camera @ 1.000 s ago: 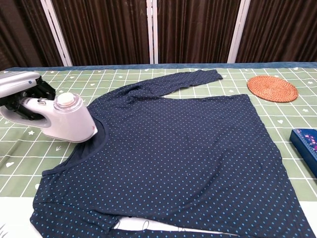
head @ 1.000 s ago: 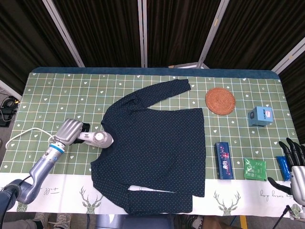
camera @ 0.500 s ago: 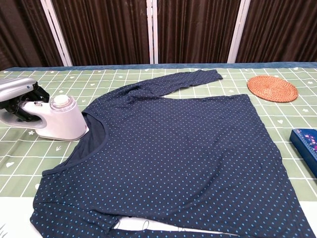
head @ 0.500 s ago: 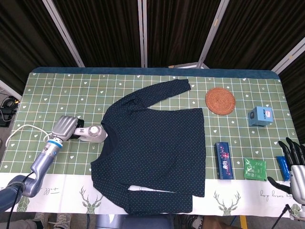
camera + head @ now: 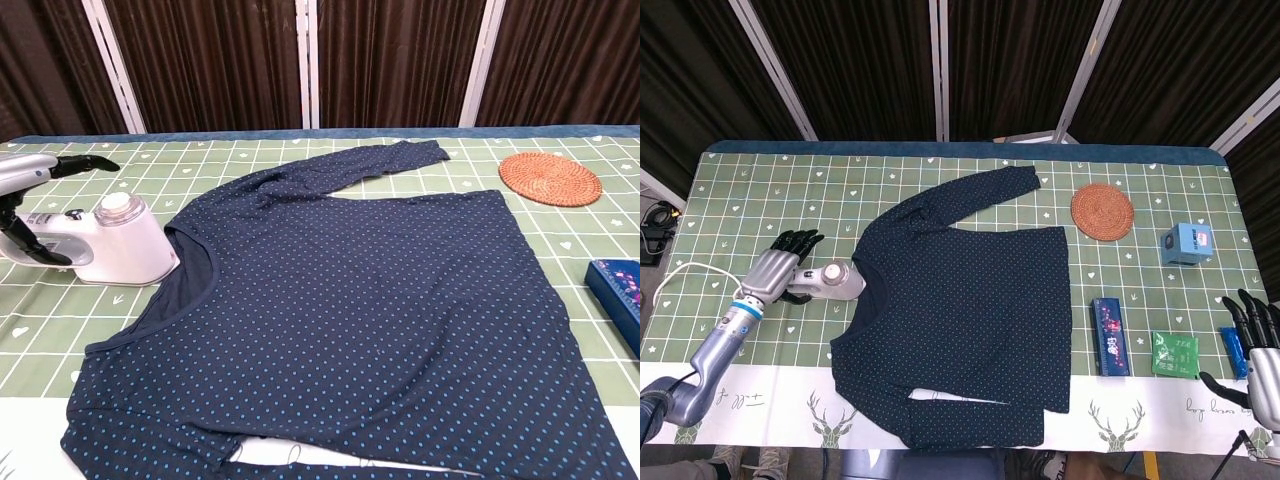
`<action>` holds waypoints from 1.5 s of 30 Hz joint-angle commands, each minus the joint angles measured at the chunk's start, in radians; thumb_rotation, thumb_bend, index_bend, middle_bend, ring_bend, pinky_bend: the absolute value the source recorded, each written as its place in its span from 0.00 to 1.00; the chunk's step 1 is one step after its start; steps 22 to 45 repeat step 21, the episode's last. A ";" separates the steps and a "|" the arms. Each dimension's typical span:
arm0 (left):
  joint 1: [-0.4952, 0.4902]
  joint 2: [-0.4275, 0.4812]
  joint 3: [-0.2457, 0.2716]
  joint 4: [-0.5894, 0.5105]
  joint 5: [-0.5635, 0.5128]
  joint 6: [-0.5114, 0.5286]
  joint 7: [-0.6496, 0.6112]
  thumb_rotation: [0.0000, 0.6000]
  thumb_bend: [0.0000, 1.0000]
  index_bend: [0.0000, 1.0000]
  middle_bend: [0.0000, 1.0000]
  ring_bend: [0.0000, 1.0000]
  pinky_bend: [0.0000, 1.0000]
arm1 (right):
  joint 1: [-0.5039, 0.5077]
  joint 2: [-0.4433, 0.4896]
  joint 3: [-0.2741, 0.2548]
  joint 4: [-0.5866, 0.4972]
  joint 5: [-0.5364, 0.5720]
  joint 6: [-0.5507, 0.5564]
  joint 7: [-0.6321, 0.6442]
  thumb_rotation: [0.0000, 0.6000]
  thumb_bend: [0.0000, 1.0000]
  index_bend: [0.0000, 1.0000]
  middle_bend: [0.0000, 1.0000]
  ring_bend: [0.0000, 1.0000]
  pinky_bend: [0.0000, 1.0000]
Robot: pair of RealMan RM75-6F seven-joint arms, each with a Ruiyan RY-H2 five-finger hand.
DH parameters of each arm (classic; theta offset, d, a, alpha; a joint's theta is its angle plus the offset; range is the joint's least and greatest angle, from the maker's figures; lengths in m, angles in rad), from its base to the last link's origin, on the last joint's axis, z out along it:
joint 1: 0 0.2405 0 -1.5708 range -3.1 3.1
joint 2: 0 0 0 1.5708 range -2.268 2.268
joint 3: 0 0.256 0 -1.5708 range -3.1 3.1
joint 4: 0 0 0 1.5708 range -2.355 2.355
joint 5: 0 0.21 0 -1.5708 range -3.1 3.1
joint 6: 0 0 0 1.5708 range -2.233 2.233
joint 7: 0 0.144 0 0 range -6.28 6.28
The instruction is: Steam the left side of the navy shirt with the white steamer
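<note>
The left hand [image 5: 777, 270] has just let go: its fingers [image 5: 85, 162] now spread apart above the white steamer [image 5: 105, 242], which stands on the worktop [image 5: 940, 170] near its left edge, touching the navy shirt [image 5: 965, 300] at the collar. The pass looks finished. The right hand [image 5: 1260, 350] idles open at the right edge

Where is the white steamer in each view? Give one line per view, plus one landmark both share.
Head view: white steamer at left-centre, just left of the navy shirt's neckline.
Chest view: white steamer at the left edge, beside the same neckline.
Shared landmark: round woven coaster right of the shirt.
</note>
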 commanded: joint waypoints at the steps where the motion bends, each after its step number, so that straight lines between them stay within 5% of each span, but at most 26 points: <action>1: 0.037 0.053 -0.001 -0.073 0.005 0.064 0.016 1.00 0.00 0.00 0.00 0.00 0.00 | -0.002 0.002 -0.002 -0.003 -0.007 0.005 0.001 1.00 0.00 0.00 0.00 0.00 0.00; 7: 0.135 0.122 0.014 -0.173 0.037 0.237 0.036 1.00 0.00 0.00 0.00 0.00 0.00 | -0.006 0.005 -0.007 -0.002 -0.024 0.018 0.010 1.00 0.00 0.00 0.00 0.00 0.00; 17: 0.354 0.285 0.068 -0.473 0.039 0.531 0.295 1.00 0.00 0.00 0.00 0.00 0.00 | -0.010 0.004 -0.013 0.012 -0.043 0.028 0.025 1.00 0.00 0.00 0.00 0.00 0.00; 21: 0.397 0.338 0.091 -0.571 0.032 0.558 0.352 1.00 0.00 0.00 0.00 0.00 0.00 | -0.007 0.003 -0.015 0.019 -0.042 0.020 0.039 1.00 0.00 0.00 0.00 0.00 0.00; 45: 0.397 0.338 0.091 -0.571 0.032 0.558 0.352 1.00 0.00 0.00 0.00 0.00 0.00 | -0.007 0.003 -0.015 0.019 -0.042 0.020 0.039 1.00 0.00 0.00 0.00 0.00 0.00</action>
